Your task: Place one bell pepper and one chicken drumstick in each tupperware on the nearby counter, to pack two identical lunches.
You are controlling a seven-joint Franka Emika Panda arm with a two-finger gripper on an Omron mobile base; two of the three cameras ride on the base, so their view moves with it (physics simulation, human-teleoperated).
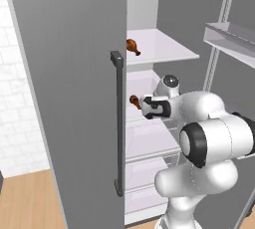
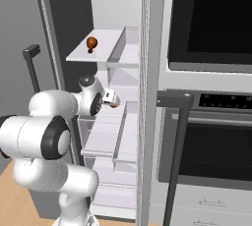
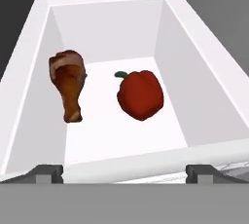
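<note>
In the left base view, the open grey fridge door (image 1: pixel 69 88) with its dark handle (image 1: pixel 118 123) hides the left part of the fridge interior. Past its edge are a chicken drumstick (image 1: pixel 132 47) on the upper shelf (image 1: pixel 159 46), and a second drumstick (image 1: pixel 134 101) lower down, just beside the robot's hand. The right base view shows the upper one whole, while the arm covers most of the lower shelf.

The hand view looks into a white bin (image 3: pixel 204 86): a drumstick (image 3: pixel 69 85) lies near its left wall and a red bell pepper (image 3: pixel 140 94) sits beside it, apart, with bare floor around both and room toward the right wall. The pincer (image 3: pixel 125 172) is released, jaws spread wide, both tips at the bin's near rim, holding nothing.
</note>
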